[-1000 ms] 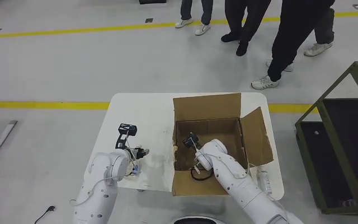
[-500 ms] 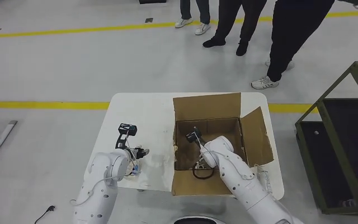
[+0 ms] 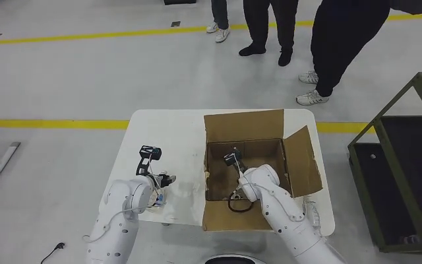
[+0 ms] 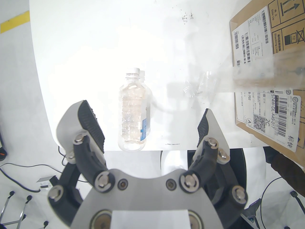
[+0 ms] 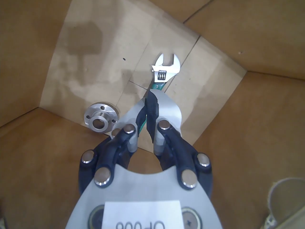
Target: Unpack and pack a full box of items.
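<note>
On the left near part of the white table (image 3: 171, 132), the left gripper (image 4: 147, 117) hung above the surface with its fingers (image 4: 90, 117) spread wide and nothing between them. Below it, at the near edge of the table, was a clear plastic bottle (image 4: 133, 113) with a white cap and a blue label, apart from both fingers. Just right of the bottle lay a crumpled piece of clear plastic (image 4: 200, 84), close to the left wall of the cardboard box (image 4: 257, 48), which carried shipping labels.

The box (image 3: 244, 125) stood on the right half of the table with its flaps open. The right arm (image 3: 264, 185) reached down into it from the near side. Inside, the right gripper (image 5: 151, 98) had its fingers closed on the green handle of an adjustable wrench (image 5: 164, 69), whose silver head pointed away from the fingers over the box floor. A round metal flange (image 5: 100, 117) with bolt holes lay on the box floor just beside the gripper, clear of the wrench.
</note>
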